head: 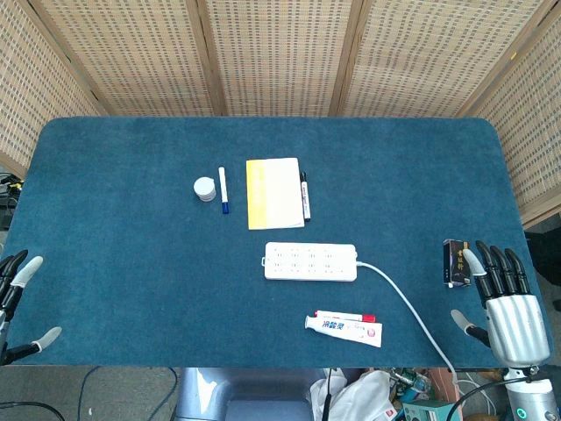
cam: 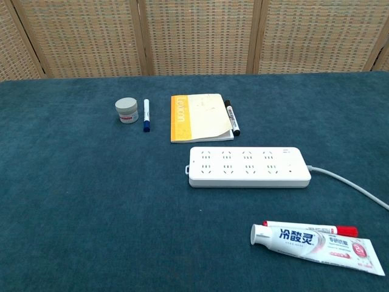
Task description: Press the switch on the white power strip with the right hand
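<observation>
A white power strip point(head: 310, 262) lies flat near the middle of the blue table, also seen in the chest view point(cam: 248, 166). Its grey cord point(head: 405, 304) leaves its right end and runs toward the front edge. The switch is too small to make out in the head view. My right hand point(head: 503, 297) hovers open at the front right corner, fingers spread, well to the right of the strip and holding nothing. My left hand point(head: 16, 303) shows at the front left edge, fingers apart and empty. Neither hand appears in the chest view.
A toothpaste tube point(head: 345, 328) and a red-capped pen point(head: 344, 316) lie in front of the strip. A small dark box point(head: 454, 262) sits beside my right hand. Behind the strip are a yellow notebook point(head: 274, 192), black marker point(head: 305, 195), blue marker point(head: 223, 189) and small jar point(head: 204, 189).
</observation>
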{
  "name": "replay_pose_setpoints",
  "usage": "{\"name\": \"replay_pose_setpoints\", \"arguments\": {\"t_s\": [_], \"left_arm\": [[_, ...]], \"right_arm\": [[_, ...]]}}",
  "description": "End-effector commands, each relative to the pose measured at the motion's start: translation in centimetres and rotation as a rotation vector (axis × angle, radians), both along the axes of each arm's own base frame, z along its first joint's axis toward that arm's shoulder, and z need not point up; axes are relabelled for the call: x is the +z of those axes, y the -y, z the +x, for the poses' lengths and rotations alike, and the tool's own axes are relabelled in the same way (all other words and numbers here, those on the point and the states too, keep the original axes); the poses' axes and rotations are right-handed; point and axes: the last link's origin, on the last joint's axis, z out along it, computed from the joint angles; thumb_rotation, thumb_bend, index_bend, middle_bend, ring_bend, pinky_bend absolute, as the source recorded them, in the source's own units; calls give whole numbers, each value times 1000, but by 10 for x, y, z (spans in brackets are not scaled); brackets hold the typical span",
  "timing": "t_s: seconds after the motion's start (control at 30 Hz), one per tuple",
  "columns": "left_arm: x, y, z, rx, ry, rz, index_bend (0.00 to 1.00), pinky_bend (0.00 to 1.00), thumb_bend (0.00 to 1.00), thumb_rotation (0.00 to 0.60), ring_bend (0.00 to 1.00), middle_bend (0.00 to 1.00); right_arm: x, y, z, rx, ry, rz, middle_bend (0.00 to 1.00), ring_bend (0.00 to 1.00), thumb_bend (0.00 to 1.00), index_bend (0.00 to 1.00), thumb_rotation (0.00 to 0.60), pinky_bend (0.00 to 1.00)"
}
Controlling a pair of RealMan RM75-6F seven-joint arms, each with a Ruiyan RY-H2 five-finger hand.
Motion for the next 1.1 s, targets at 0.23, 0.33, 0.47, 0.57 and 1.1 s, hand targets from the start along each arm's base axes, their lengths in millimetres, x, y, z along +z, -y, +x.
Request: {"name": "replay_pose_setpoints", "arguments": {"t_s": [0.23,0.33,0.47,0.57,1.1], "left_arm": [[-4,-2,0,6,-15,-11,0,0,0,600,0,0],[-5,-4,1,7,-16,-13,0,0,0,600,0,0],[-6,-6,2,13,-20,-15,0,0,0,600,0,0],[-9,-11,2,26,-27,-15,0,0,0,600,0,0],[-19,-37,0,115,-66,-20,0,0,0,600,0,0]], "right_arm": [[0,1,-1,-7,4,4,0,0,0,0,600,0],[-1,3,-1,-11,6,11,0,0,0,0,600,0],[-8,13,2,7,-12,44,86,80,0,0,600,79],[-18,33,11,72,-47,92,415,444,6,0,600,551],[-110,118,76,95,-123,644,872,944,839,63,600,1000]]}}
